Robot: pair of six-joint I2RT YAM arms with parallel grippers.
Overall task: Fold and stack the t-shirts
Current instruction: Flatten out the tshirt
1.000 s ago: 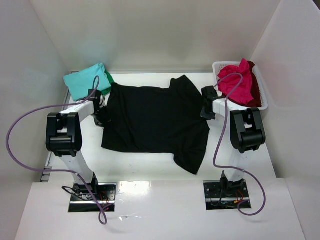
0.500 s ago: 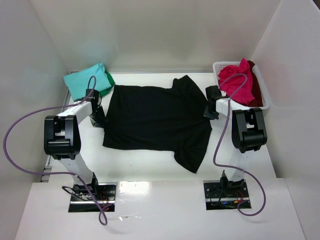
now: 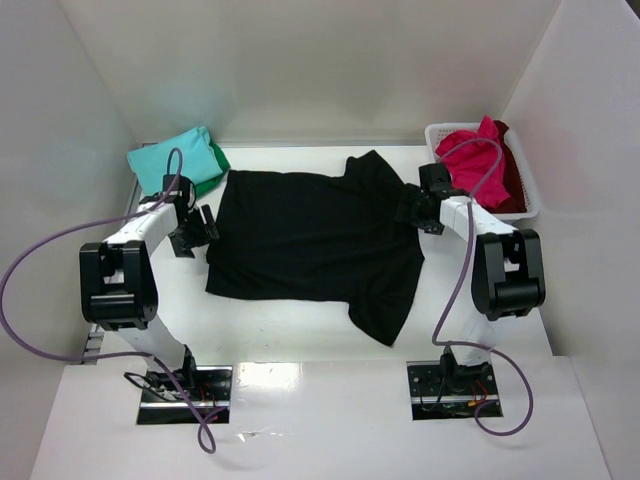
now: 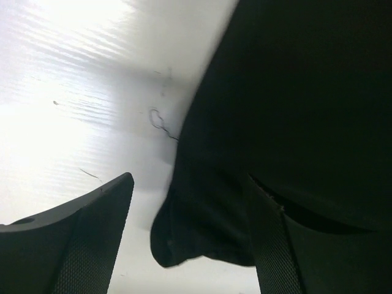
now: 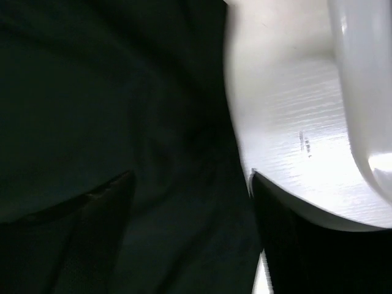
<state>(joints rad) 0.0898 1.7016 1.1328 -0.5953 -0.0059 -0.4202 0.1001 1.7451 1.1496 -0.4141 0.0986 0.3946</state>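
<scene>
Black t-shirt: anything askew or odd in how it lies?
Yes. The black cloth t-shirt lies mostly flat, but its hem edge by the left gripper is curled over on itself instead of flat, as the left wrist view shows.

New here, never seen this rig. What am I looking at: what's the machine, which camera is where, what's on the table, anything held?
Two small robot arms are bolted at the near edge of a white table. The wide picture looks down from above and behind them. The other two come from cameras on the wrists; the dark wedges at the bottom are each arm's own fingers. A black t-shirt lies spread out in the middle. The left hand is at its left edge, the right hand at its right edge; both are open and hold nothing. Back left, a teal shirt lies on a green one. Back right, a white basket holds a pink-red shirt and a dark red one.
</scene>
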